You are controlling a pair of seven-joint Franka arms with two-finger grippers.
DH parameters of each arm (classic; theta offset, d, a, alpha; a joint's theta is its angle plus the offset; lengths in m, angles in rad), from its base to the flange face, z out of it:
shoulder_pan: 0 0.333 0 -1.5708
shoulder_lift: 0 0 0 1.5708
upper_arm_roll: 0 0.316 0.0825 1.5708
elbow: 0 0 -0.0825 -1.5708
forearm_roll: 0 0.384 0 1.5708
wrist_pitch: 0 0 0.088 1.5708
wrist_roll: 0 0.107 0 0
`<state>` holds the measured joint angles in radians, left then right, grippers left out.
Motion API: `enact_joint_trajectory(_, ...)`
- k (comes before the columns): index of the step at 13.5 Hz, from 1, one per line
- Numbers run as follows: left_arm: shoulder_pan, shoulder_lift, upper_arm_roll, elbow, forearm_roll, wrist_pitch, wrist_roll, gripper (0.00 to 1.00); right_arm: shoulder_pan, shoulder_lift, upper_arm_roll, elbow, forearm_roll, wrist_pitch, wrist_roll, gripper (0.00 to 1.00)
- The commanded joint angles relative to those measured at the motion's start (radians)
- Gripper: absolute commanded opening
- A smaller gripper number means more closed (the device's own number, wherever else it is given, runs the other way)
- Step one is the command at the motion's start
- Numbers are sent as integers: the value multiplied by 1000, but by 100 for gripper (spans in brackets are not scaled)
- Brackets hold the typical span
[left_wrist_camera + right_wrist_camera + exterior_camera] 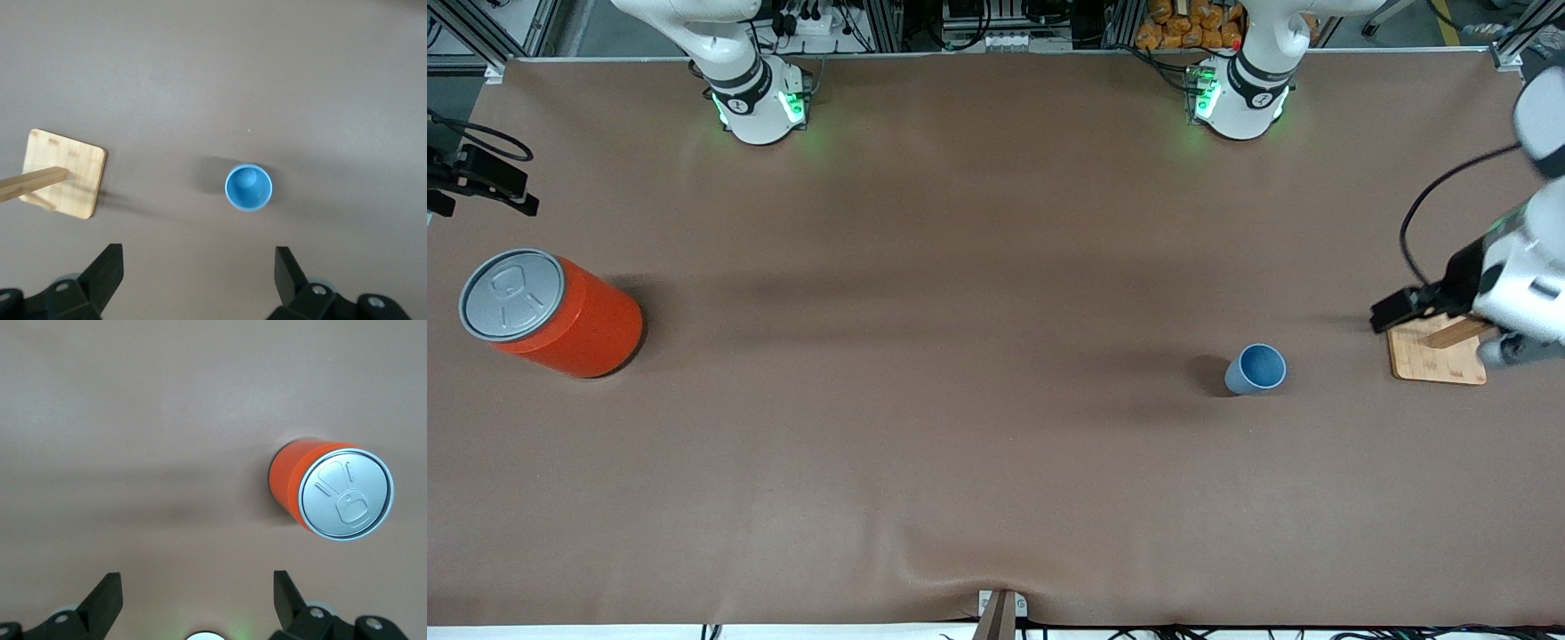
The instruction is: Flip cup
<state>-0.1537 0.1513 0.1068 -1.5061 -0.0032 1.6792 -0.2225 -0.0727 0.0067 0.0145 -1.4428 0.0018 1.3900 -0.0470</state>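
Front view has the cup [1256, 369] standing upright on the brown desk [960, 427], mouth up, so you can see the darker blue inside. It sits toward the left arm's end of the desk, roughly midway between the base edge and the front-camera edge, with nothing touching it.

Left tool [1392, 313] is up in the air over the left arm's end of the desk, hanging above a small wooden stand [1436, 356] (a flat square base with a peg sticking out of it). In the left wrist view its two black fingers [107, 273] are spread wide and released, holding nothing, with the cup [248, 187] well apart from them down on the desk.

Right tool [197, 597] shows at the edge of the front view and in its own wrist view, fingers wide apart too, also empty, parked over bare desk near the orange can [551, 313]. That can stands at the right arm's end, grey lid up.
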Motion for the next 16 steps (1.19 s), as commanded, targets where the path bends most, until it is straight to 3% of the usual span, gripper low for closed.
enact_joint_trajectory(1, 5, -76, -10, -17, 14, -68, 18, 100, -24, -30, 1, -27, 30, 11, 16, 100)
enact_joint_trajectory(4, 2, -148, -19, -81, 11, -95, 14, 100, -22, -33, -5, -25, 30, 7, 18, 100)
enact_joint_trajectory(6, 16, -154, -24, -80, 6, -90, 14, 100, -21, -33, -5, -24, 29, 3, 32, 100)
enact_joint_trajectory(8, 95, -154, -87, -77, 3, -84, 18, 100, -19, -31, -4, -24, 29, 4, 44, 100)
enact_joint_trajectory(16, 123, -182, -111, -83, 3, -98, 22, 100, -19, -36, -1, -18, 29, 1, 78, 100)
